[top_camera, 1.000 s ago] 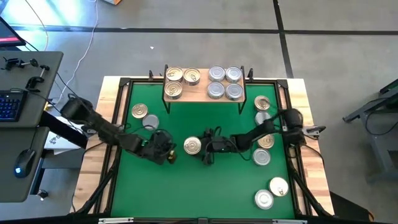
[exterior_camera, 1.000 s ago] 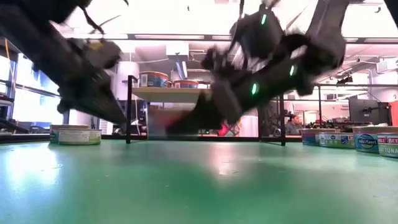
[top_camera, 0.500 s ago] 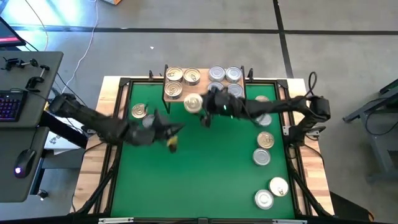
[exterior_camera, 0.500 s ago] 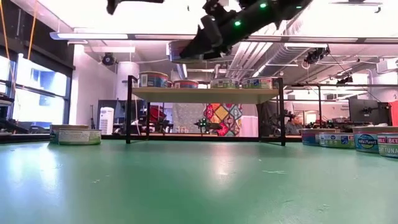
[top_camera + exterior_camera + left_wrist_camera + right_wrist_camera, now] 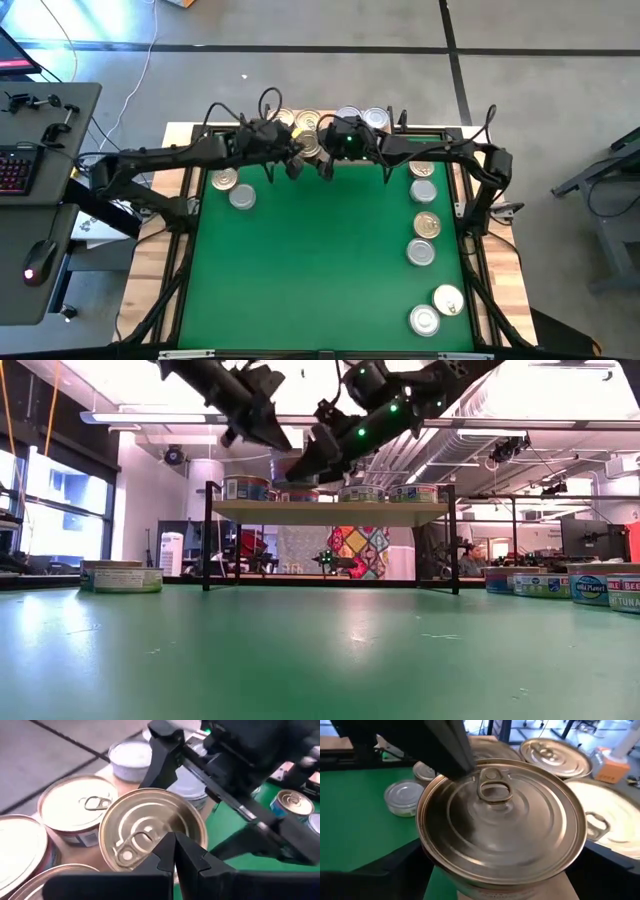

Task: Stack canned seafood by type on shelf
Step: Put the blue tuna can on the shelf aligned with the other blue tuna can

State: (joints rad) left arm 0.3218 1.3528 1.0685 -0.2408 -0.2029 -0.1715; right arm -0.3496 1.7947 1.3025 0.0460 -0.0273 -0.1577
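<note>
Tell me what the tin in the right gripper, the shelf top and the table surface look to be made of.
Held tin: metal, glossy gold-toned lid with stamped rings and a pull tab. Shelf: pale wood board by its grain and colour, on thin black legs, probably metal. Table: flat matte green covering, material unclear, edged in light wood.

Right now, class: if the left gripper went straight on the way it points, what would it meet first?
Probably the gold-lidded tin held in the right gripper; the left gripper, jaws shut, points at its lid, though depth is unclear.
</note>
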